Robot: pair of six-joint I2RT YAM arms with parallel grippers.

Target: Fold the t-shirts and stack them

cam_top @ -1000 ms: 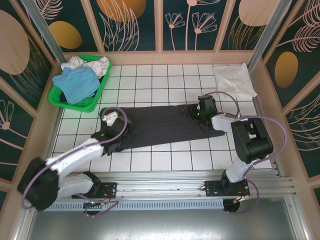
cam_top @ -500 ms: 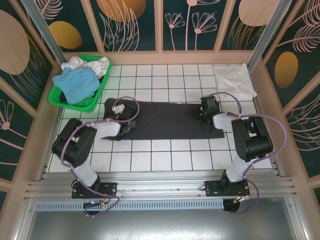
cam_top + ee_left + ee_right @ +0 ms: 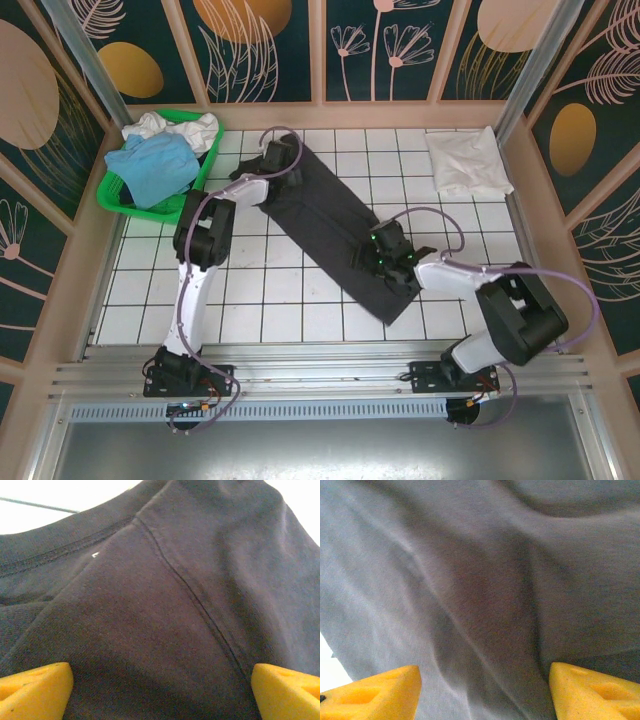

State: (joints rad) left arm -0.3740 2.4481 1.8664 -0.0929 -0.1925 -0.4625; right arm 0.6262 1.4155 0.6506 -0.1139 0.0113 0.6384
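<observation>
top external: charcoal t-shirt (image 3: pixel 328 225) lies diagonally.

This is a robot test cell in a lab. A left arm (image 3: pixel 195 290) and a right arm (image 3: pixel 510 320) are bolted to an aluminium rail (image 3: pixel 320 375) at the near edge of a white gridded table (image 3: pixel 300 320). Purple cables (image 3: pixel 422 209) loop along the arms. Wood-framed panels (image 3: pixel 270 50) printed with leaves wall the table in.

A green plastic basket (image 3: pixel 150 212) sits at the far left corner of the white-tiled desk (image 3: pixel 250 300), which is fenced by dark panels (image 3: pixel 270 50) painted with pale leaves and orange discs, with a metal rail (image 3: pixel 320 378) along its near edge.
</observation>
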